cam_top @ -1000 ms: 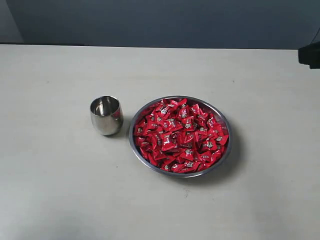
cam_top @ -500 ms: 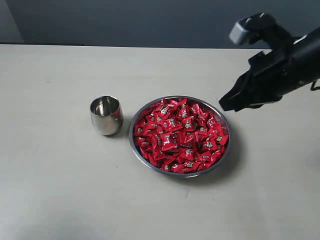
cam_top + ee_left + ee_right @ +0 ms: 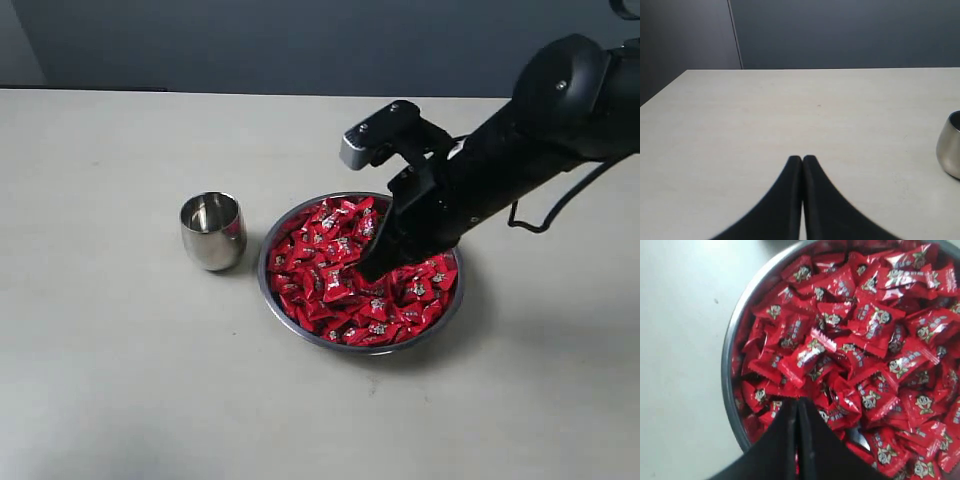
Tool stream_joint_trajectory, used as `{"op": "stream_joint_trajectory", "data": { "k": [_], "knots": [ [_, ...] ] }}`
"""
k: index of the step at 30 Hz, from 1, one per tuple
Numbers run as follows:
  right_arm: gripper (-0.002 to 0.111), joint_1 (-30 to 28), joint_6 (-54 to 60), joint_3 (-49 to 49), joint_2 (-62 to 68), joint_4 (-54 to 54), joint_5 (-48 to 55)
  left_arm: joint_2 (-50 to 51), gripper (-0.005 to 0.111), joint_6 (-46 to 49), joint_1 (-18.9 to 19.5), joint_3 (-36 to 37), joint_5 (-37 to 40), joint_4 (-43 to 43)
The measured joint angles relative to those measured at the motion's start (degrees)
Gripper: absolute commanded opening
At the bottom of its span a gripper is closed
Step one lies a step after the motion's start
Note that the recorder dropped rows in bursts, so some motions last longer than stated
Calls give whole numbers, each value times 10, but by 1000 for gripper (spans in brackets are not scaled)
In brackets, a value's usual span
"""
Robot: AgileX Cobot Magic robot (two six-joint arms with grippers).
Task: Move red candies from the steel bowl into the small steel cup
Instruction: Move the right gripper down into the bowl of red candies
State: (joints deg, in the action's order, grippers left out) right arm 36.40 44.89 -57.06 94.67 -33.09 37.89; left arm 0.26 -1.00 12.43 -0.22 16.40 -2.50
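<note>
The steel bowl (image 3: 290,315) sits mid-table, heaped with red candies (image 3: 330,265). The small steel cup (image 3: 212,231) stands upright just left of the bowl and looks to hold nothing. My right gripper (image 3: 366,274) hangs over the middle of the candy pile, its black fingers pressed together with nothing between them. The right wrist view shows its tips (image 3: 797,401) just above the candies (image 3: 860,340), near the bowl's rim (image 3: 729,365). My left gripper (image 3: 802,158) is shut over bare table; the cup (image 3: 950,145) shows at the edge of that view.
The pale table (image 3: 120,380) spreads wide around the bowl and cup. A dark wall runs behind its far edge. The right arm (image 3: 520,150) slants in from the upper right, over the bowl's right half.
The right arm came in from the upper right and swung down and left, from beside the bowl's right rim to over the candies. Bowl and cup have not moved.
</note>
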Motion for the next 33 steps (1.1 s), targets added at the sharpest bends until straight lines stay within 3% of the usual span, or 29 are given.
{"op": "stream_joint_trajectory", "data": {
  "k": [6,16,24,33],
  "knots": [
    [-1,8,-74,-62,41,1,0,0,0,0,0,0,0,0],
    [-1,9,-102,-125,106,24,42,0,0,0,0,0,0,0],
    [32,19,-127,-125,136,42,49,0,0,0,0,0,0,0],
    [32,19,-188,-125,173,53,49,0,0,0,0,0,0,0]
  ]
}}
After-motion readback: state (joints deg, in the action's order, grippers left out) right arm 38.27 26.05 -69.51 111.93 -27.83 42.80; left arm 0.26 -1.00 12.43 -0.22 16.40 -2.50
